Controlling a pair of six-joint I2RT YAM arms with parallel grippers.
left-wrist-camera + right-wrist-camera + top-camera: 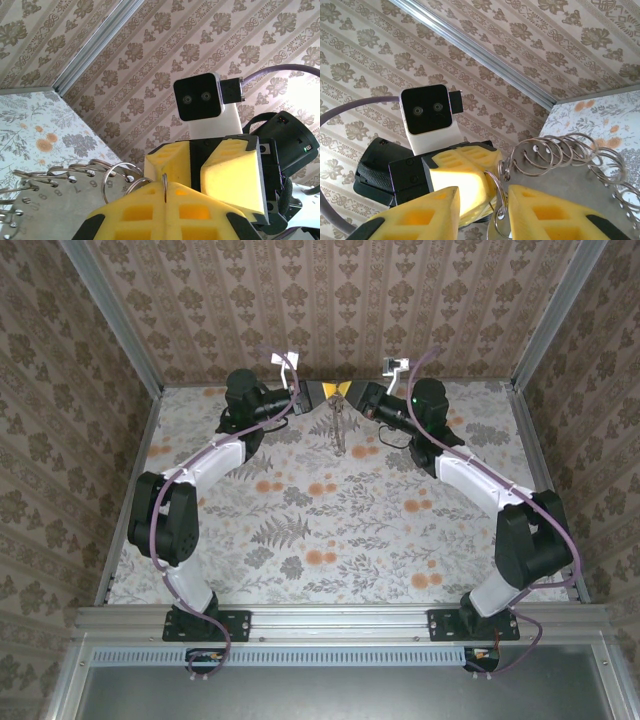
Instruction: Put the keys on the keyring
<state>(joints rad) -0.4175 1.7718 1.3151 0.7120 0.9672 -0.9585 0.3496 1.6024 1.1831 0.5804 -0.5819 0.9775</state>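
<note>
The keyring (338,428) is a flat grey metal disc (45,210) stamped with digits, with several split rings along its rim. It hangs above the back of the table between both grippers. My left gripper (165,187) is shut on one thin split ring (165,178), seen edge-on between its yellow fingers. My right gripper (482,210) faces it with its fingers apart. Another split ring (497,200) hangs in that gap, close to its right finger (545,215). The disc (560,175) lies just beyond. The keys are out of view.
Both arms reach to the back middle of the floral table (330,530), the left gripper (326,394) and the right gripper (348,392) nearly touching. Patterned walls and aluminium frame posts (110,310) close in the back and sides.
</note>
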